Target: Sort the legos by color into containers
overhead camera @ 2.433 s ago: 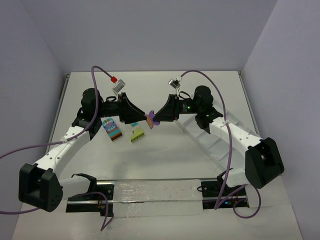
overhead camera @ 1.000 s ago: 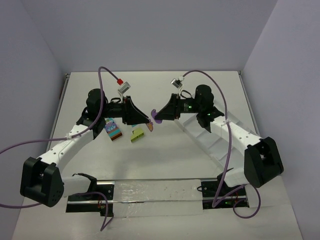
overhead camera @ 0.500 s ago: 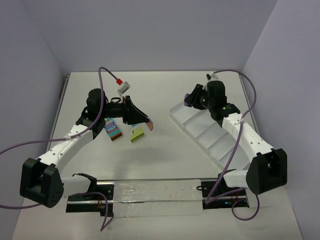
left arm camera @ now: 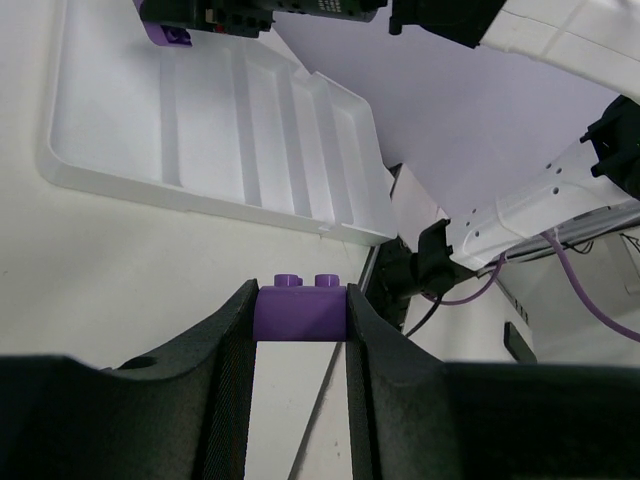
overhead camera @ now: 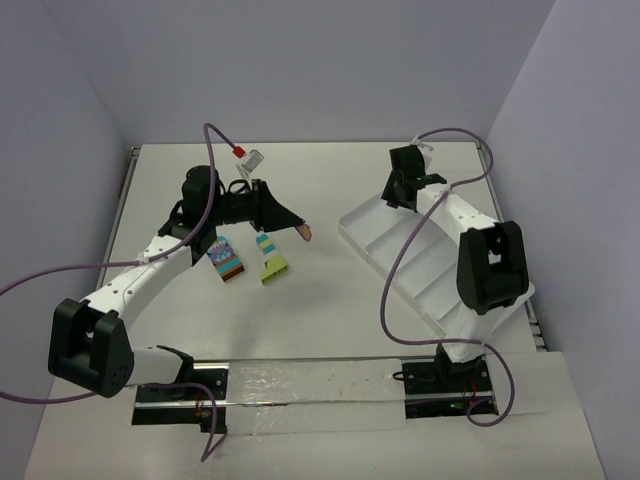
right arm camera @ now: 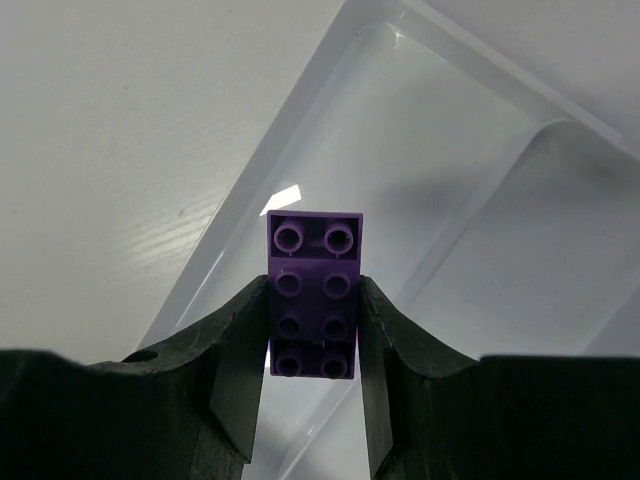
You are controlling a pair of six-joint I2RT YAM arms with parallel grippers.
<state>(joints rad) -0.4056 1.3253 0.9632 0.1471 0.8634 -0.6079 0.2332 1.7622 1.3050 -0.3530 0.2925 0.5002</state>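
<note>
My left gripper (left arm camera: 300, 298) is shut on a small purple lego (left arm camera: 300, 312), held above the table's middle (overhead camera: 303, 232). My right gripper (right arm camera: 314, 300) is shut on a longer purple lego (right arm camera: 314, 262), studs toward the camera, above the far end compartment of the white tray (right arm camera: 440, 150). In the top view that gripper (overhead camera: 393, 195) hangs over the tray's far left end (overhead camera: 352, 232). Two clumps lie on the table under the left arm: a multicoloured one (overhead camera: 228, 259) and a lime and teal one (overhead camera: 271, 263). The tray's compartments (left arm camera: 250, 120) look bare.
The tray runs diagonally from mid-table to the right near edge (overhead camera: 500, 300). A clear strip on black brackets (overhead camera: 300, 385) lies across the near edge between the arm bases. Purple cables loop over both arms.
The two grippers met at the centre, then parted, each with a purple piece. The right one swung right and back to above the tray's far end. The left one turned slightly.
</note>
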